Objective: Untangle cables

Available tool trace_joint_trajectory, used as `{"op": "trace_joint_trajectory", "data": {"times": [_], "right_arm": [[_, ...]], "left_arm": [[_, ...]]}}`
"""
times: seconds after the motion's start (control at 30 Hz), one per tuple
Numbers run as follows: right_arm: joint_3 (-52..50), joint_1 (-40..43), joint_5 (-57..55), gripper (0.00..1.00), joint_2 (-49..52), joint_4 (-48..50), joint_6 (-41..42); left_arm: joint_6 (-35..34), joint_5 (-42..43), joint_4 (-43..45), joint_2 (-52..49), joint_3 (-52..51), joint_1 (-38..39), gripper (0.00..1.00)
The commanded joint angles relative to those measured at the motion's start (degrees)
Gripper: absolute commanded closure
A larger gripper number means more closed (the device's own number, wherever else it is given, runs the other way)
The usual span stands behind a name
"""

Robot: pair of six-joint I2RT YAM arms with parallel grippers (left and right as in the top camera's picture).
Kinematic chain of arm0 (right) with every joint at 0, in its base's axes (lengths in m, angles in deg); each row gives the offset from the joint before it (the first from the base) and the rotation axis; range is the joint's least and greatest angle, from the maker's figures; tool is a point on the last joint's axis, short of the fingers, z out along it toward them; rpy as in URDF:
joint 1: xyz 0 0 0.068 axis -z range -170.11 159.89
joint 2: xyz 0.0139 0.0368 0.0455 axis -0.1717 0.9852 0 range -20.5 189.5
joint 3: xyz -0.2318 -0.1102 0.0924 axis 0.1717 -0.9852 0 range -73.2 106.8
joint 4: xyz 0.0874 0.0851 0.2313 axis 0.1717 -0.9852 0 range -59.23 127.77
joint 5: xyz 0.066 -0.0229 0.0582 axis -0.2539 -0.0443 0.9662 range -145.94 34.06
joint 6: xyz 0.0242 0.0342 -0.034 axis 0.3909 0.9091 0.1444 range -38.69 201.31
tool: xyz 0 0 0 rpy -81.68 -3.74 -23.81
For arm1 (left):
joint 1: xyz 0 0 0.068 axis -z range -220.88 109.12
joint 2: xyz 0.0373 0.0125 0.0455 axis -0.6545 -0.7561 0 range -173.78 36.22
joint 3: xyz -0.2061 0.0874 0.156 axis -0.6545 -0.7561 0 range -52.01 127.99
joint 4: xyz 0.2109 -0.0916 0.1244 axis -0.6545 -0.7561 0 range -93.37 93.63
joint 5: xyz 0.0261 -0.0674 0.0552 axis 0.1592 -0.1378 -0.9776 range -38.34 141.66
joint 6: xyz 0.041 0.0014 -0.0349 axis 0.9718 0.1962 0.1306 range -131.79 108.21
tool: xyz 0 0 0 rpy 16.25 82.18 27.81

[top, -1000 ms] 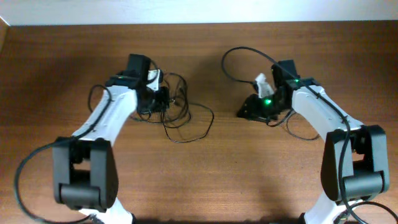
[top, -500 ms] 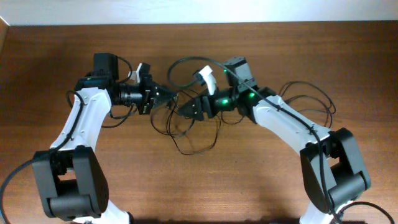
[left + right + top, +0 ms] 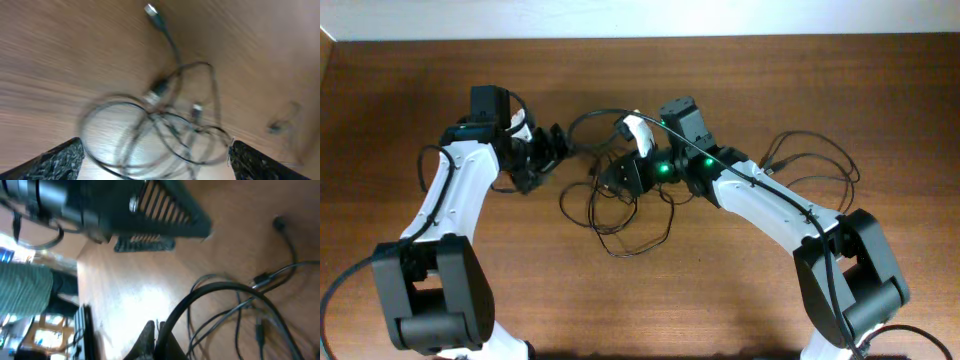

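The cables (image 3: 620, 212) lie in a loose black tangle on the brown wooden counter (image 3: 720, 300), just in front of and between the two arms' tips. The left tool (image 3: 548, 152) hangs just to the left of the knot; in its wrist view the left tool (image 3: 155, 162) stands wide, its two dark fingertips (image 3: 60, 160) at the bottom corners, and the cables (image 3: 165, 122) spread over the wood between them in overlapping loops, blurred. A silvery plug (image 3: 151, 10) trails away at the top on one cord. The right tool (image 3: 616, 180) reaches in from the right, touching the top of the tangle, a green light (image 3: 665, 168) glowing on its body. In its own view the right tool (image 3: 155, 337) is pinched narrow, and one cord arcs up and away right from its tips, so it appears to hold the cables (image 3: 240, 312). More thin loops (image 3: 810, 165) lie apart beside the right arm
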Motion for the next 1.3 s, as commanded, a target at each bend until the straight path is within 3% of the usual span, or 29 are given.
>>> {"op": "trace_joint_trajectory", "data": {"times": [0.0,0.03,0.1,0.2,0.3,0.37,0.4,0.47,0.53,0.67,0.73,0.83,0.93,1.0,1.13,1.27], "right_arm": [[2.19,0.48,-2.73,0.96,-0.79,2.27,10.08],[3.76,0.48,-2.73,0.96,-0.87,2.08,11.43],[5.49,0.48,-2.99,0.96,-0.9,0.76,14.21],[5.51,0.5,-3.41,0.96,-0.9,0.7,16.72],[5.73,1.97,-3.32,0.96,-0.9,0.11,19.04],[5.73,2.91,-3.32,0.96,-0.87,-1.16,19.02],[5.73,3.02,-3.1,0.96,-0.9,-1.31,18.99],[5.77,3.02,-3.21,0.96,-1.22,-1.01,18.99],[6.6,3.08,-3.19,0.96,-2.45,-0.92,18.99],[7.41,4.94,-3.8,0.96,-7.39,-2.4,18.97],[8.24,6.47,-7.26,0.96,-10.67,-8.68,17.25],[14.29,7.54,-19.08,0.96,-15.02,-26.29,9.99],[28.41,7.56,-29.16,0.96,-15.87,-47.01,2.93],[36.13,7.56,-30.38,0.96,-15.89,-55.08,-1.11],[47.21,7.56,-33.35,0.96,-15.89,-62.27,-3.89],[52.54,7.56,-32.7,0.96,-15.89,-61.86,-4.24]], "left_arm": [[8.11,-7.72,0.11,1.18,0.17,0.22,0.12],[10.14,-7.52,0.02,1.14,0.15,0.68,0.16],[14.78,-7.43,-2.14,1.07,-0.59,2.62,0.39],[16.17,-7.45,-2.56,0.92,-4.37,5.73,0.37],[16.17,-7.41,3.1,0.87,-11.43,8.61,0.32],[16.15,-7.43,5.05,0.87,-15.15,9.16,0.36],[16.15,-7.45,5.88,0.87,-16.15,9.16,0.41],[14.03,-8.33,10.4,0.87,-18.75,9.16,0.7],[8.66,-12.74,13.53,0.87,-20.48,9.16,0.78],[7.76,-15.1,14.38,0.87,-20.76,9.16,0.98],[5.88,-17.22,14.34,0.87,-20.76,9.16,1.0],[4.85,-18.6,14.34,0.87,-20.76,9.16,1.0],[3.37,-20.5,14.19,0.87,-20.76,9.16,1.0],[3.13,-21.42,14.12,0.87,-20.76,9.16,1.0],[2.93,-22.75,14.03,0.87,-20.76,9.16,1.0],[1.66,-24.59,13.68,0.87,-20.81,9.16,0.96]]}}
